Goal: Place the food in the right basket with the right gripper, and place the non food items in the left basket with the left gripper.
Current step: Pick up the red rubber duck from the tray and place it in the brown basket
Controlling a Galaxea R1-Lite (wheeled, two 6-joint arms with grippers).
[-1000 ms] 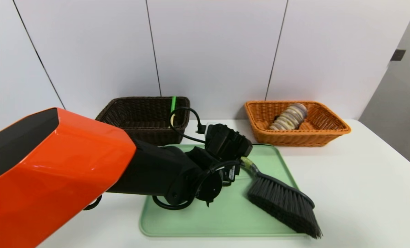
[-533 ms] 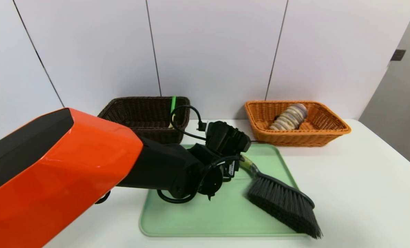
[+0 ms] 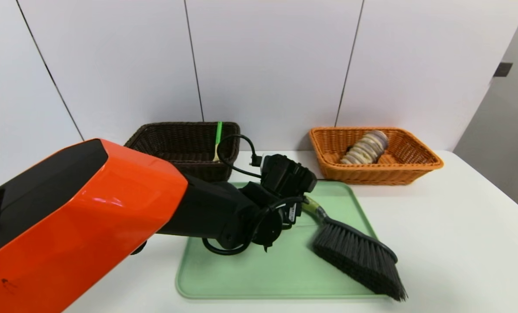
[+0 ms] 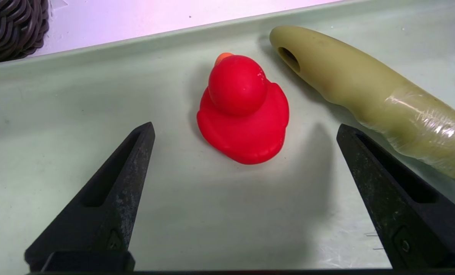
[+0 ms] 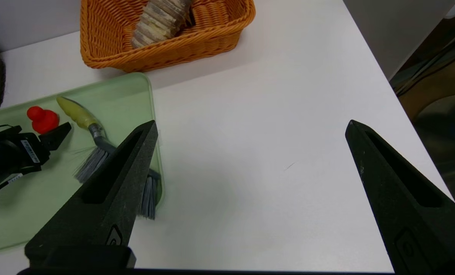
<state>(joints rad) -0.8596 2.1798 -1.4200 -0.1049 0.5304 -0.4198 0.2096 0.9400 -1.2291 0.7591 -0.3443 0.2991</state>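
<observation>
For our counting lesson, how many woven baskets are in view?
2: the dark brown basket, behind the tray toward the robot's left; the orange basket, behind it toward the right.

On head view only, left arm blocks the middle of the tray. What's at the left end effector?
Observer: The left end effector is open above the green tray, with a red duck-like toy between its fingertips, not gripped.
Operator: Anything close by that could snag?
Observer: The brush's olive handle lies beside the toy, its end reaching past one fingertip. I'd guess that finger could touch it on the way down.
Operator: And the right end effector? Not in my picture.
Observer: The right end effector is open and holds nothing, above the bare white table beside the tray.
</observation>
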